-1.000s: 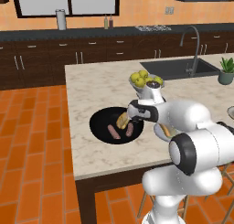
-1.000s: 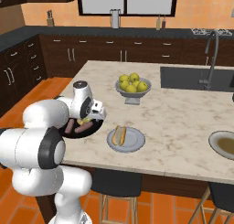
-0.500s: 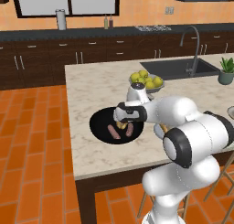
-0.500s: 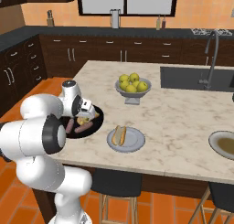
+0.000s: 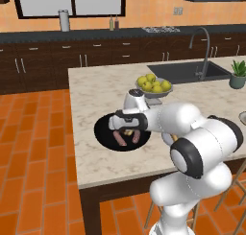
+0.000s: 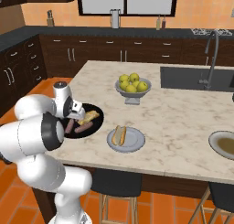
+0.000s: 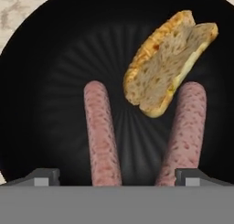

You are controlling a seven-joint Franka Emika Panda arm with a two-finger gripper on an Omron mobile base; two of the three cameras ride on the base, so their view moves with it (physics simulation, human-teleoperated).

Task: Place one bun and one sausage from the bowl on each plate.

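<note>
Nearest you, the jaws (image 7: 117, 177) stand wide apart and hold nothing, hanging just above the wide, shallow, glossy black bowl (image 7: 55, 49). Since a second ago the white arm has shifted only a little, staying over that dish — lining up for the next pick, I judge.

Under the jaws lie two slim pinkish-brown sausages: the left sausage (image 7: 101, 131) runs up between the two fingertips, the right sausage (image 7: 185, 131) lines up with the right fingertip (image 7: 191, 176). Beyond them, the oblong golden-brown bun (image 7: 167, 61) with a paler split face lies tilted, its lower end touching or overlapping the right sausage.

In the right base view, further along the marble bench (image 6: 183, 113), the small pale grey-blue plate (image 6: 135, 141) already carries the other bun (image 6: 119, 134); no sausage shows beside it. Past it sits a grey footed bowl of yellow-green fruit (image 6: 131, 86). Far right, the grey-rimmed plate with a brownish centre (image 6: 224, 144) looks bare.

So you are roughly a quarter through — three items are left in the bowl.
</note>
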